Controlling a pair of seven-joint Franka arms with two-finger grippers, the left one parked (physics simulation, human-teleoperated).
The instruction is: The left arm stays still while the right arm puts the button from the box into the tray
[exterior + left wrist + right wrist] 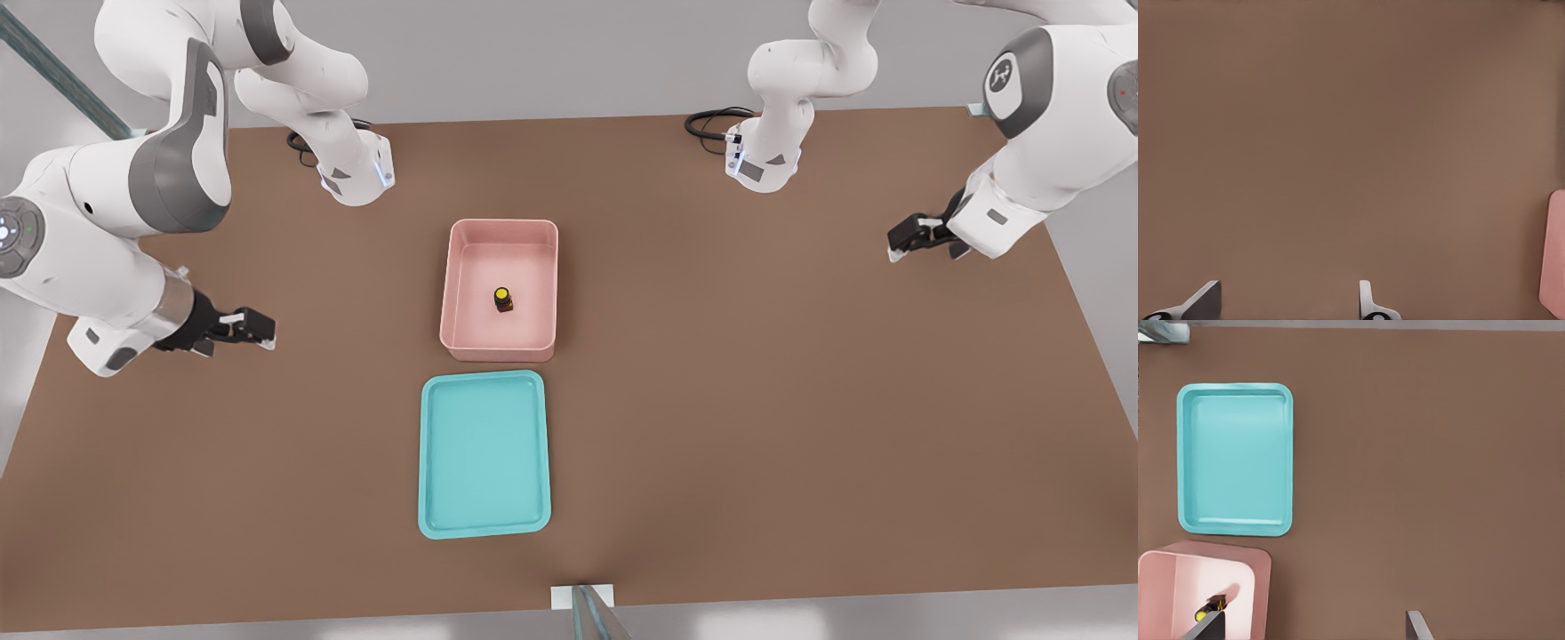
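The button (503, 299) stands upright on the floor of the box (458, 267), yellow cap on top of its dark base, about midway between the box's long walls and clear of all of them. In the right wrist view the button (1207, 611) shows only in part, behind one of the gripper's fingers (1207, 628). The pink box sits near the middle of the table (800, 400), somewhat closer to the far edge where the arm bases are mounted. The teal tray (432, 462) lies flat just beside the box on the side toward the table's near edge, a narrow strip of brown table showing between the two; nothing lies in it. The right arm (116, 222) reaches in over the table's edge on the front view's left, and its gripper (253, 329) hangs above bare table near that edge, well apart from the box and the tray, touching nothing. In the right wrist view the gripper (1311, 630) has its two fingers spread wide apart with table and part of the box between them.
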